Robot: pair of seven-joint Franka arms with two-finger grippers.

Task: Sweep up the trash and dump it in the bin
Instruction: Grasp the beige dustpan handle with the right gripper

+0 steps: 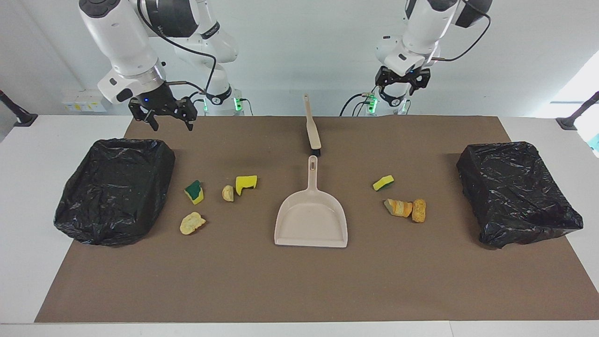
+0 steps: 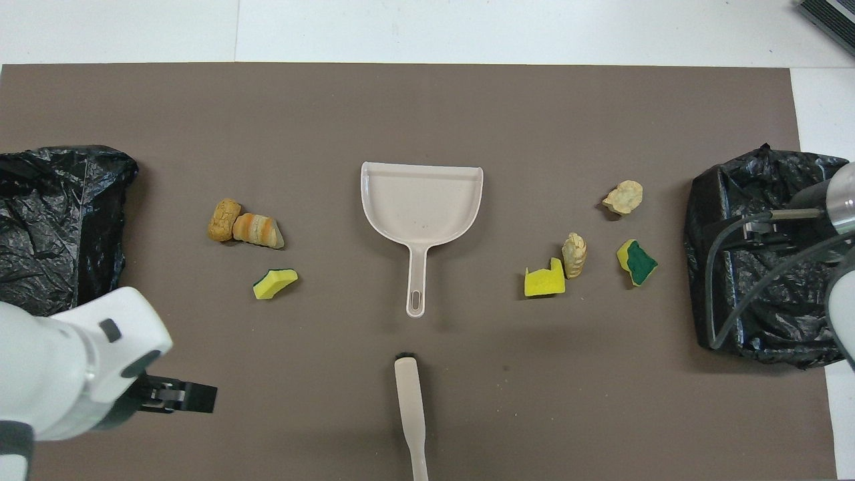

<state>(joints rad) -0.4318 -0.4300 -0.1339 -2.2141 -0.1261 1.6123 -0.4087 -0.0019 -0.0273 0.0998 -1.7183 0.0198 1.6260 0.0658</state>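
the right gripper (image 1: 162, 115) is held high over the mat's edge by the bin at the right arm's end (image 1: 117, 189), fingers spread wide, nothing gripped. four scraps (image 1: 217, 199) lie beside that bin and could be scattered by a hard sweep. the dustpan (image 1: 312, 216) and brush (image 1: 312, 128) lie untouched mid-table; the pan could be shoved aside if unsteadied. three scraps (image 1: 401, 199) lie toward the other bin (image 1: 517, 194). the left gripper (image 1: 401, 80) is likewise wide open and empty, high near the robots' edge.

table (image 1: 28, 196) | mat (image 1: 299, 290) | dustpan (image 1: 311, 220), brush (image 1: 312, 128), trash (image 1: 194, 192), bins (image 1: 117, 189)
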